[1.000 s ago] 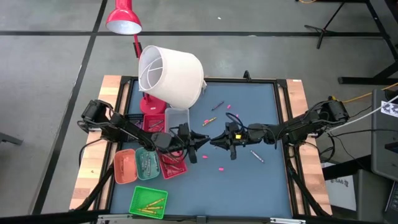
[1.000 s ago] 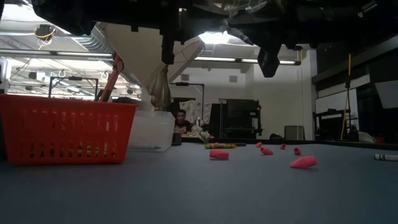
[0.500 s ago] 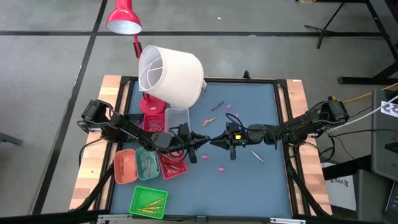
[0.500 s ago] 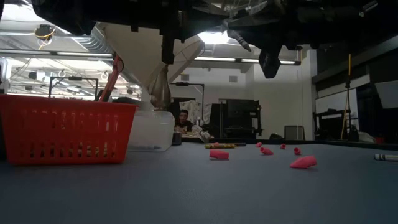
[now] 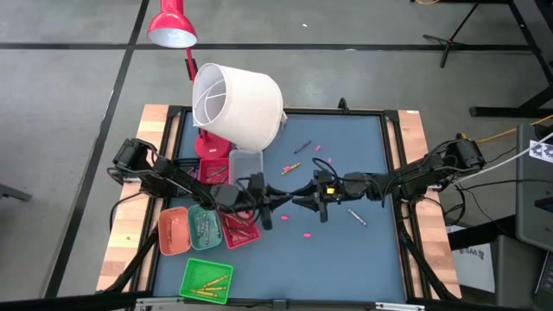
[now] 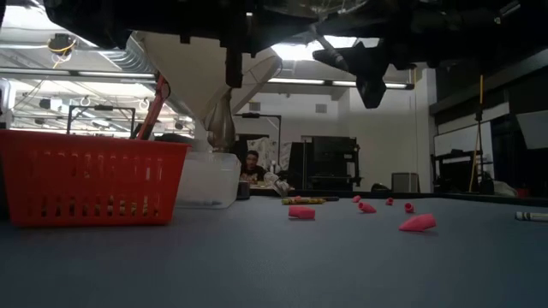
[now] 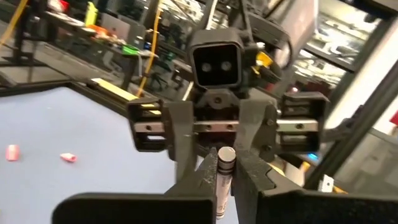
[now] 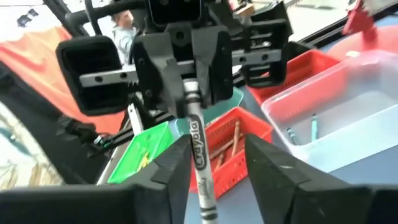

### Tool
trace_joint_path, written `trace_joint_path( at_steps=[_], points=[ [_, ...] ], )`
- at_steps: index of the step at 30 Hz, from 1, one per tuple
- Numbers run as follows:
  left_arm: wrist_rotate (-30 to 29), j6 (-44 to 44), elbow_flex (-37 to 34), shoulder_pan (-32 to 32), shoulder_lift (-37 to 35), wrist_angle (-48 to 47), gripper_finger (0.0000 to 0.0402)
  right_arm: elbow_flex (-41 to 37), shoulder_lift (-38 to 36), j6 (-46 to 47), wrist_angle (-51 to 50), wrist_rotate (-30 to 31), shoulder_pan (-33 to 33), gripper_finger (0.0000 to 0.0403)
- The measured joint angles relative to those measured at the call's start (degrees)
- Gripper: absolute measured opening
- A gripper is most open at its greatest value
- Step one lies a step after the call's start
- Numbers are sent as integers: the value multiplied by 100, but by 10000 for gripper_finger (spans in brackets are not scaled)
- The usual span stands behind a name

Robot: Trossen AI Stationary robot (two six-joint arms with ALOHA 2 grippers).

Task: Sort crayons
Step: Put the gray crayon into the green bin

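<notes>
A blue counter (image 5: 346,250) with wooden side strips stands on a grey floor, a red lamp (image 5: 170,24) and a white shade (image 5: 235,102) at its far edge; the low view looks across it into a workshop hall where a person (image 6: 250,165) sits far back. Trays cluster on the left: orange (image 5: 173,230), teal (image 5: 204,228), red (image 5: 238,226), green (image 5: 206,280) and a clear one (image 5: 245,163). Pink stubs (image 5: 305,233) and loose crayons (image 5: 357,216) lie scattered.

Mid-counter, raised off the surface, the left gripper (image 5: 273,204) and right gripper (image 5: 301,199) meet tip to tip. The grey crayon (image 8: 199,147) spans between them: the left jaws pinch its far end, while the right jaws stand spread around it. Since a second ago the arms have barely shifted; the right jaws appear to have opened slightly.
</notes>
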Motion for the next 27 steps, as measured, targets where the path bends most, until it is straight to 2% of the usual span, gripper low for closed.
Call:
trace_joint_path(
  at_steps=[5, 14, 20, 27],
  points=[
    [199, 38, 0, -123, -139, -325, 11, 0, -2, -2, -261, -400, 4, 155],
    [271, 10, 0, -410, -1147, -2448, 12, 0, -2, -2, -658, -941, 0, 156],
    [728, -657, -2, -755, -2135, -4501, 12, 0, -2, -3, -775, -946, 0, 156],
    [748, -1804, -2, -1349, -3198, -6844, 12, 0, -2, -4, -903, -819, 0, 156]
  ],
)
